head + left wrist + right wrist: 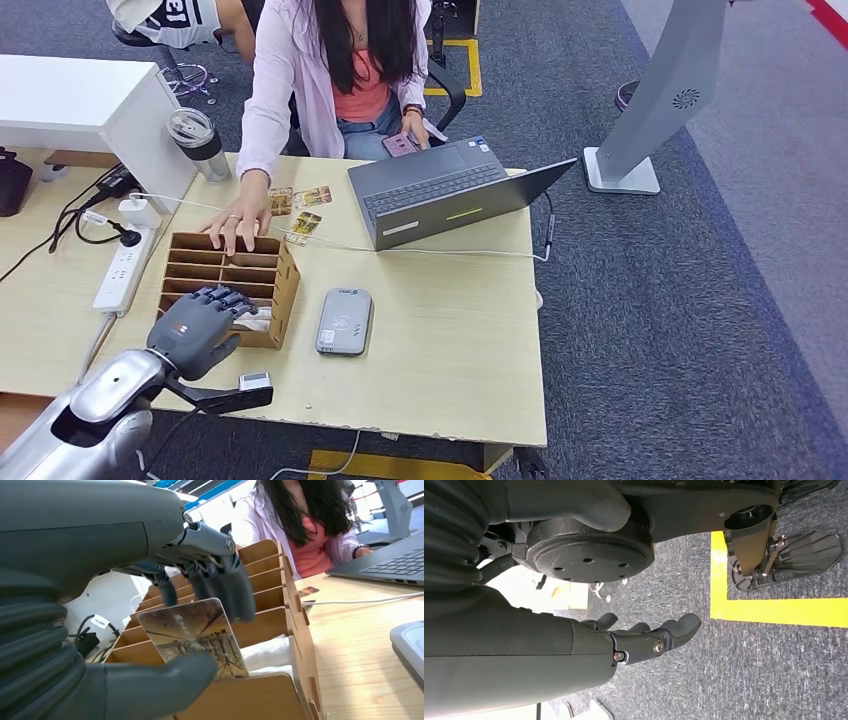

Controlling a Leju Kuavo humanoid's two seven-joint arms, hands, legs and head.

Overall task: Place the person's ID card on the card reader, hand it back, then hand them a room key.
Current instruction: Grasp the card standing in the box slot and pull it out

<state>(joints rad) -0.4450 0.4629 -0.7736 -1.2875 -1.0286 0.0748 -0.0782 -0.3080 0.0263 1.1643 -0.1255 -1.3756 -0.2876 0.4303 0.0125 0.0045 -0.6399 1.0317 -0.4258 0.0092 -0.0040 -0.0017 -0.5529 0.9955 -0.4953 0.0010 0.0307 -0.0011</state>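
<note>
— While the left hand (197,330) hovers at the near end of the wooden card rack (268,268), what is it doing?
— Its thumb and fingers are open around a room key card (194,636) with a brownish printed picture. The card stands tilted in the rack's nearest slot, where something white lies.
— And further along the rack?
— A person's hand (235,225) rests on its far edge. Just beyond that, three small picture cards (303,206) lie flat on the counter (440,350).
— Where is the reader?
— The grey card reader (344,321) lies just right of the rack, nothing on it. Behind it an open laptop (445,190) sits near the counter's far side, a white cable running in front of it.
— The person?
— Seated behind the counter, holding a phone (400,144) in the other hand; I cannot pick out the ID card.
— The right hand?
— The right hand (644,635) hangs over dark carpet beside a yellow floor line (774,610), fingers loosely apart, holding nothing.
</note>
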